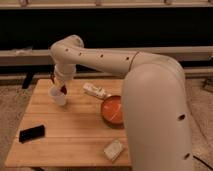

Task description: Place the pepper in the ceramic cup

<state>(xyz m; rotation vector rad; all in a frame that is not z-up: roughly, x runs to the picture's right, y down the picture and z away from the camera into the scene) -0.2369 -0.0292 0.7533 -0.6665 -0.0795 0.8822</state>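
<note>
The white ceramic cup point(57, 96) stands on the wooden table point(75, 135) near its back left corner. My gripper point(61, 83) reaches down from the big white arm and hovers right over the cup's right rim. The pepper is likely the yellowish thing between the gripper's dark red fingertips, at the cup's rim. I cannot tell whether it is still held or rests in the cup.
An orange-red bowl point(112, 110) sits at the table's right, partly behind my arm. A white packet point(95, 91) lies behind it. A black phone point(31, 133) lies front left, a pale bar point(113, 149) front centre.
</note>
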